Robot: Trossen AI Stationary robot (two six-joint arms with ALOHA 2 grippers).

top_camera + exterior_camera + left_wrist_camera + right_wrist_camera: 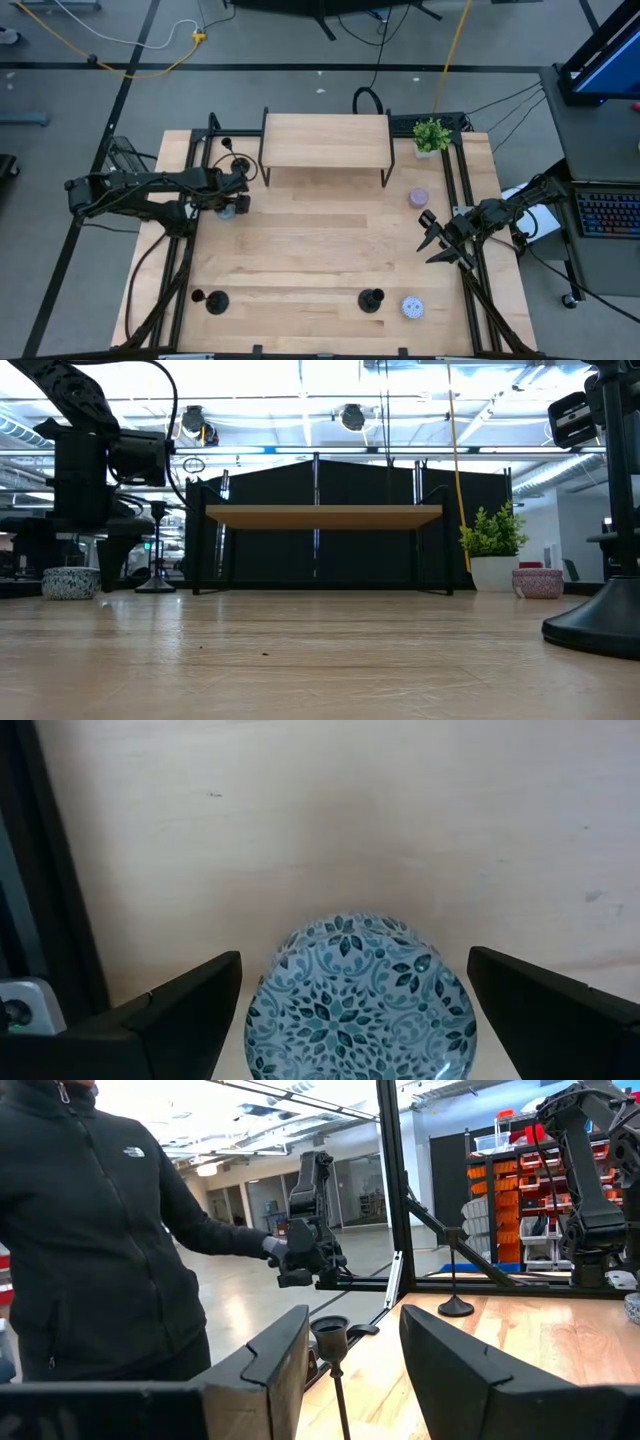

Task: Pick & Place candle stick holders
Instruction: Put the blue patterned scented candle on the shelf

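Counter (pixel 330 240) of pale wood, seen from above, with a raised shelf (pixel 325 140) at its back. I count black holders in several spots: one (pixel 215 300) at the front left, one (pixel 371 299) at the front middle, and one (pixel 238 162) at the back left by the shelf.

My right tool (pixel 350 1345) sits at the right edge, well above the counter. Its fingers stand partly apart with nothing between them, a holder well beyond. I see a gap between them, so I judge it released rather than clenched.

My left tool (pixel 355 970) hangs at the back left, spread wide over a patterned blue tin (pixel 360 1000), which it is not touching. A lilac tin (pixel 419 197) sits near the right arm. A person in a dark jacket (pixel 90 1230) stands beyond the counter.

I expect each holder to be light, rigid and top-heavy in a grip, with a smooth, thin stem that could slip or swing. I would take the stem just under the cup, so the cup's lip stops it sliding, and I would set the base down flat.
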